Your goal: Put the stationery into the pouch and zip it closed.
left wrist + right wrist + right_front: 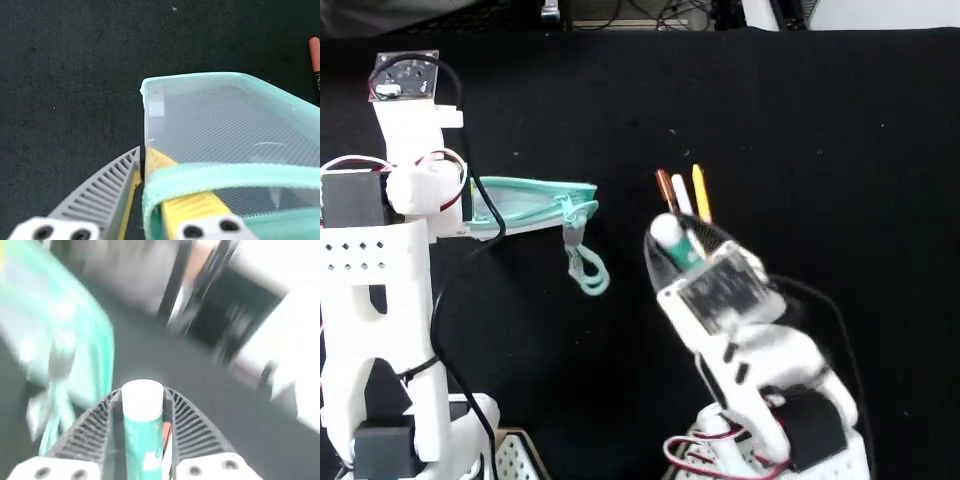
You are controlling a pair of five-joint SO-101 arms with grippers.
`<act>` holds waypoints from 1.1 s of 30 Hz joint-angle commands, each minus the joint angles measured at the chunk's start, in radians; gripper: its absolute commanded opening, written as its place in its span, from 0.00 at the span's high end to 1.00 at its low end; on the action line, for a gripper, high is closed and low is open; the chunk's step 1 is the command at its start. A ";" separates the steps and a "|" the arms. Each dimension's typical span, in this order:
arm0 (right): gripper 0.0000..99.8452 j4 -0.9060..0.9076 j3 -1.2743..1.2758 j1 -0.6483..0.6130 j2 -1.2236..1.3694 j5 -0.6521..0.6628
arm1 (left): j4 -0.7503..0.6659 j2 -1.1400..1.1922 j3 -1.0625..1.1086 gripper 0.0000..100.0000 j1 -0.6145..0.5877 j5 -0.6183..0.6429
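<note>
Desk: black cloth top, matte, w/ a few pale specks. Left of centre the left end effector holds up a mint-green see-through pouch, long side running left-right. Its mint strap trails off the right end toward the near side, hanging in a loop. Right of that, approx. mid-desk, 3 pens lie side by side, apart from the pouch: brown pen, white pen, yellow pen, each running far-near. At the near edge stand the left arm base & right arm base.

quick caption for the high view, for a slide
Left end effector holds the mint pouch by one end; right end effector grips a white-capped green stick beside three pens.
</note>
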 commanded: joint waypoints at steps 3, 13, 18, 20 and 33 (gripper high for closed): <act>0.99 -0.437 0.056 -0.015 -0.024 -0.006 | 0.002 -0.006 0.002 0.97 0.016 -0.002; 0.99 -0.809 0.097 -0.477 0.084 -0.005 | 0.003 -0.006 0.002 0.97 0.016 -0.002; 0.99 -1.016 0.090 -0.494 0.317 -0.005 | 0.005 -0.006 0.002 0.97 0.015 -0.002; 0.99 -1.099 0.093 -0.494 0.397 -0.005 | 0.005 -0.006 0.002 0.97 0.015 -0.002; 0.99 -1.372 0.097 -0.333 0.719 -0.011 | 0.006 -0.006 0.002 0.97 0.010 -0.002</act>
